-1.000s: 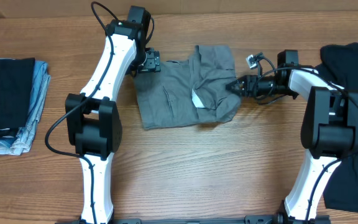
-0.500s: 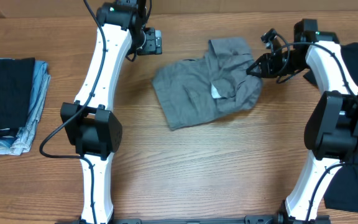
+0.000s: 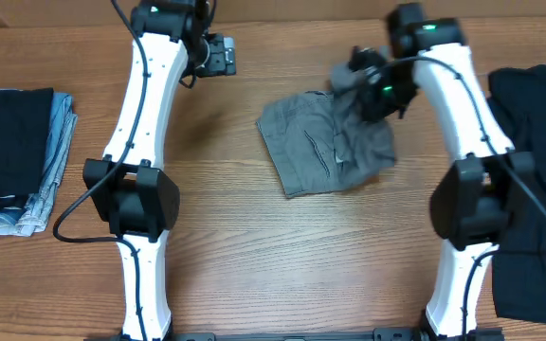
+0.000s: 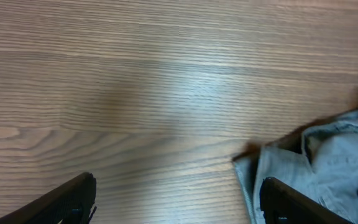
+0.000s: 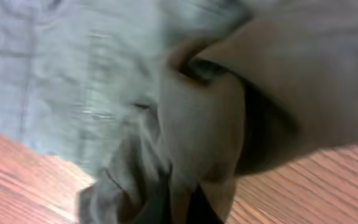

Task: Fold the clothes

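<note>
Grey garment (image 3: 325, 142): crumpled, partly folded over itself, lying on the wooden table (image 3: 282, 265) right of centre toward the far edge; its right upper part is bunched and lifted off the wood.

Right gripper (image 3: 373, 80): over that lifted part; the wrist view shows its jaws closed on a pinched fold of the grey cloth (image 5: 185, 124).

Left gripper (image 3: 218, 57): at the far edge, well apart from the garment's left side; jaws spread wide with nothing held, bare wood between the fingers (image 4: 67, 202).

Folded stack (image 3: 12, 156): dark items on pale denim, at the left edge.

Dark cloth (image 3: 538, 189): spread at the right edge.
</note>
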Controlling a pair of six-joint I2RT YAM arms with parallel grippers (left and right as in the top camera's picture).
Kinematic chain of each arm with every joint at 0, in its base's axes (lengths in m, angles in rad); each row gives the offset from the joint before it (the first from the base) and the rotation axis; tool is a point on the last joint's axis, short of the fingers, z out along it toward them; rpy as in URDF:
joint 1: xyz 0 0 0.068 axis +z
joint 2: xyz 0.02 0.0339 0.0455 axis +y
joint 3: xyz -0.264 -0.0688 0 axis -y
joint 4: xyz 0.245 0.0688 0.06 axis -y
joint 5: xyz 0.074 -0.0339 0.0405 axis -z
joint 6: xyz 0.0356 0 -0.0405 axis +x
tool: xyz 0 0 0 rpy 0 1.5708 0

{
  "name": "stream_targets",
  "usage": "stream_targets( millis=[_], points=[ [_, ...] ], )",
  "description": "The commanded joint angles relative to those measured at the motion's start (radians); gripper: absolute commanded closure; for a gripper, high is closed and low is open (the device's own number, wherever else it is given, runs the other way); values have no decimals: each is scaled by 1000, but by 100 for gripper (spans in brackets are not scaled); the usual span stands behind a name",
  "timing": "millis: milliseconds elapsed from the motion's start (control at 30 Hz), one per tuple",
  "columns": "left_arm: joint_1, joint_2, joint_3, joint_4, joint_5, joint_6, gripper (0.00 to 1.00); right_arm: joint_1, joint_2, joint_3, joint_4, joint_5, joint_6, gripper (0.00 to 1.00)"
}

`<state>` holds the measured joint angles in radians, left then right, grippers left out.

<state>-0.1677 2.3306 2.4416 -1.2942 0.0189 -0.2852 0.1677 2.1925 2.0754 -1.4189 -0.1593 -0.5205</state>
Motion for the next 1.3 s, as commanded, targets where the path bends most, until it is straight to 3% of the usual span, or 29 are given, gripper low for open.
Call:
stream_targets(
  millis=[0, 200, 633, 667, 700, 767, 900, 967, 1100, 1267],
  points=[
    [26, 3, 24, -1, 8, 16, 13, 121, -68, 27, -27, 140, 31, 96],
    [26, 3, 24, 17, 8, 14, 12, 321, -96, 26, -79, 184, 102, 96],
    [78, 3, 22, 14, 8, 16, 12, 536, -89, 1, -18, 109, 102, 96],
    [78, 3, 22, 2, 9, 20, 17, 541, -89, -24, 4, 109, 104, 96],
    [77, 3, 22, -24, 8, 20, 53, 541, -89, -54, 33, 113, 111, 96],
    [77, 3, 22, -53, 9, 20, 95, 522, -89, -80, 71, 150, 160, 96],
    [76, 3, 21, -117, 91, 19, 96, 393, -89, -83, 123, 210, 238, 96],
    [60, 3, -13, -119, 222, 19, 96, 270, -89, -83, 126, 211, 237, 96],
    [-15, 3, -127, -66, 210, 20, 96, 124, -89, -83, 137, 211, 228, 96],
    [-86, 3, -142, -30, 203, 20, 96, -72, -89, -83, 182, 210, 206, 96]
  ],
)
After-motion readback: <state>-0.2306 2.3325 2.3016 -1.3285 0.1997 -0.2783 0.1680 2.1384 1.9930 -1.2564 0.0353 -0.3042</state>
